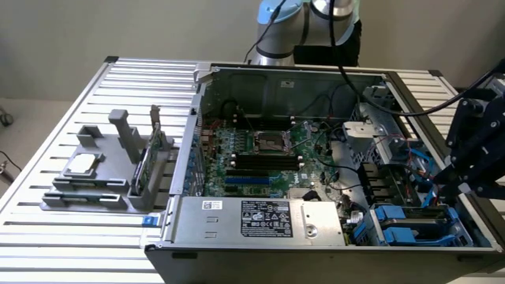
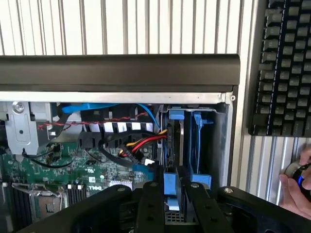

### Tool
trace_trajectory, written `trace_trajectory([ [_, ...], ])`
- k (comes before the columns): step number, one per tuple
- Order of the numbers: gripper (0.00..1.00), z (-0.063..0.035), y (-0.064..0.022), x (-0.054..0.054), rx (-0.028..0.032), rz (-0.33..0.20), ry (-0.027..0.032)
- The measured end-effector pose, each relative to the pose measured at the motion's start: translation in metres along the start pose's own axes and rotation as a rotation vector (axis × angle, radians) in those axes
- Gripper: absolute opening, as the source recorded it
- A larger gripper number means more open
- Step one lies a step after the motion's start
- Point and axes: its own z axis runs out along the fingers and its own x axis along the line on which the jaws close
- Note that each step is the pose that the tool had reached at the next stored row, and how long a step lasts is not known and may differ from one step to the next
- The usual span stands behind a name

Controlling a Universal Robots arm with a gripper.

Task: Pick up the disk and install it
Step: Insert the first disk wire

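The disk (image 2: 173,180) stands on edge in a drive bay at the corner of the open computer case (image 1: 197,118), and its blue carrier end shows between my fingers. My gripper (image 2: 174,204) is still above that blue end, jaws slightly apart and empty. From the exterior view, the black gripper (image 1: 464,180) hangs over the blue drive bays (image 1: 410,223) at the case's right front corner. The disk's metal face and label are hidden inside the bay.
A second blue carrier (image 2: 203,145) sits beside the disk's slot. Red, yellow and blue cables (image 2: 141,141) run next to the bay. A keyboard (image 2: 284,68) and a person's hand (image 2: 299,182) lie outside the case. A grey fixture (image 1: 94,189) holds a chip and a green card (image 1: 151,160).
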Motion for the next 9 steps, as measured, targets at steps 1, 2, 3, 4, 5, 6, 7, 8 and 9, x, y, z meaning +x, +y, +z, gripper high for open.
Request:
trace_trajectory([
  [1,0.25,-0.0005,-0.0027,0.000,0.0000,0.000,-0.0004],
  [2,0.25,-0.0002,-0.0054,0.001,0.0000,0.000,-0.0002],
  [3,0.25,-0.0001,-0.0081,0.002,0.0000,0.000,-0.0004],
  [4,0.25,0.0002,-0.0103,0.004,-0.0001,0.000,-0.0006],
  [5,0.25,0.0008,-0.0117,0.008,-0.0001,0.000,-0.0003],
  [6,0.25,0.0011,-0.0124,0.011,-0.0001,0.000,-0.0005],
  [7,0.25,0.0015,-0.0126,0.014,0.0000,0.000,-0.0004],
  [8,0.25,0.0018,-0.0126,0.015,-0.0002,0.000,-0.0004],
  [9,0.25,0.0023,-0.0126,0.015,-0.0003,0.000,-0.0002],
])
